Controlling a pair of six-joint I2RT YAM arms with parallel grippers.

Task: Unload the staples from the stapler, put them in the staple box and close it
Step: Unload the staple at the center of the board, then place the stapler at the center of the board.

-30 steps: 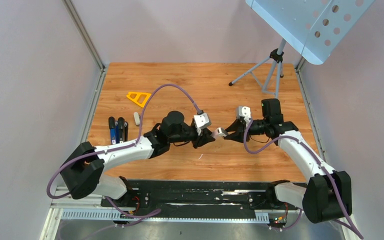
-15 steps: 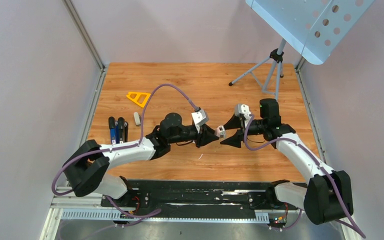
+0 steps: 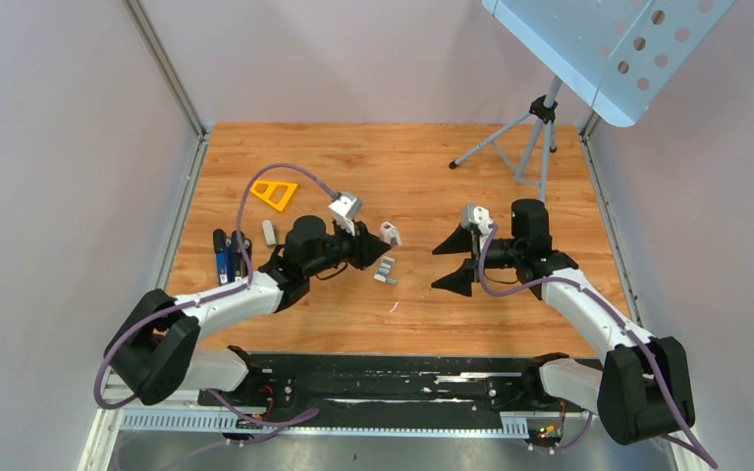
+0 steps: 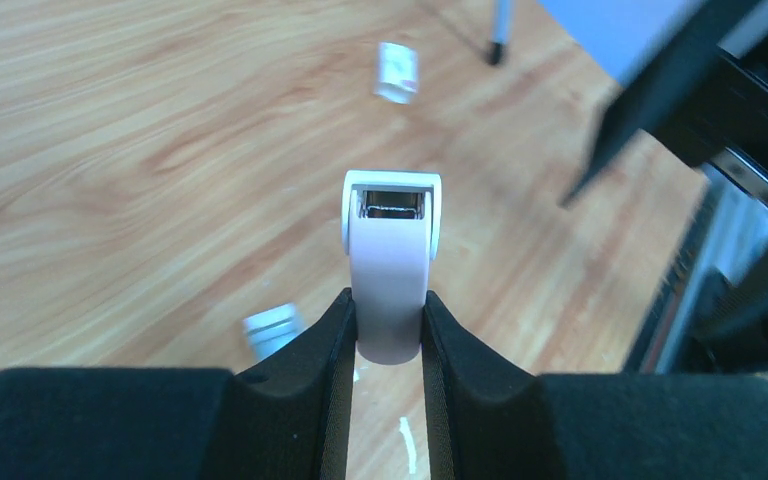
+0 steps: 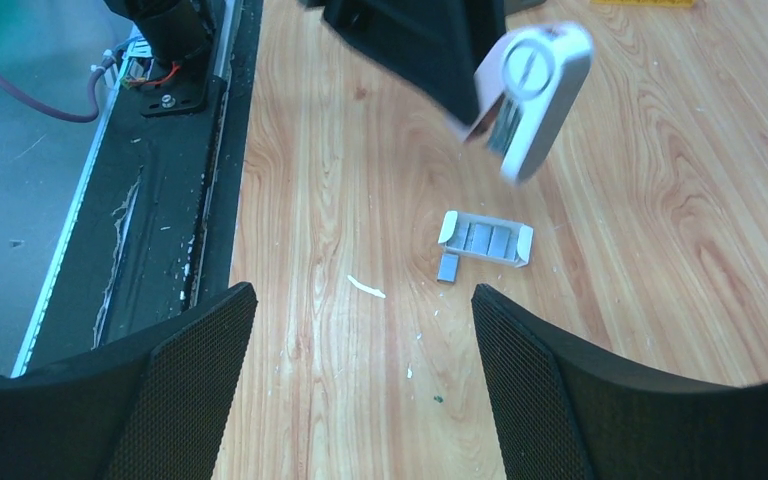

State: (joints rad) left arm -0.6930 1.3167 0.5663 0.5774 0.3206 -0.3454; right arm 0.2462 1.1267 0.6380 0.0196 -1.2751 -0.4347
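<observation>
The stapler (image 3: 245, 253) is held up over the middle of the table, in the left gripper (image 4: 388, 310). That gripper reaches out level, clamped on the tiny pink stapler (image 4: 390, 260). The staples (image 5: 449, 267) lie below it, just beside a white tray (image 5: 485, 240). Open wood follows. The right gripper (image 5: 360, 300) faces the left one, fingers wide apart.
</observation>
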